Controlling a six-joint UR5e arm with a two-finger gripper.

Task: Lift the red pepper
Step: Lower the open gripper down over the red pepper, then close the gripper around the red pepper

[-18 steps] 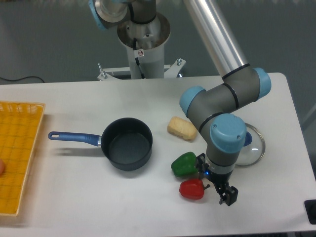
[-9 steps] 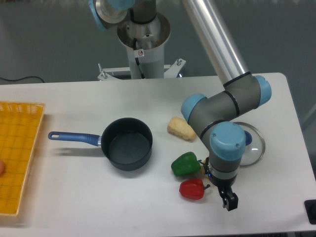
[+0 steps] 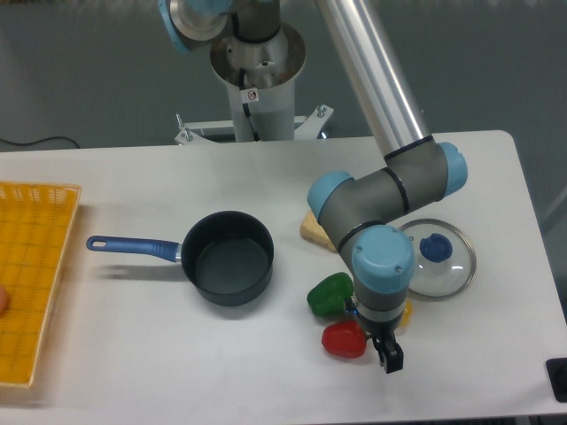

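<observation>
The red pepper (image 3: pixel 343 339) lies on the white table near the front edge, glossy, with its stem pointing right. My gripper (image 3: pixel 384 356) points down just to the right of it, at the stem end, with one dark finger (image 3: pixel 391 358) showing beside the pepper. The jaws look open and hold nothing. The green pepper (image 3: pixel 329 294) lies just behind the red one and touches it. The yellow pepper (image 3: pixel 406 314) is mostly hidden behind my wrist.
A dark pot (image 3: pixel 227 258) with a blue handle (image 3: pixel 131 246) stands left of the peppers. A beige sponge-like block (image 3: pixel 312 230) lies behind my forearm. A glass lid (image 3: pixel 440 262) with a blue knob lies at the right. A yellow basket (image 3: pixel 31 274) sits at the left edge.
My arm has swung left and the gripper has moved closer to the red pepper's right side. The glass lid is more uncovered. The peppers have not moved.
</observation>
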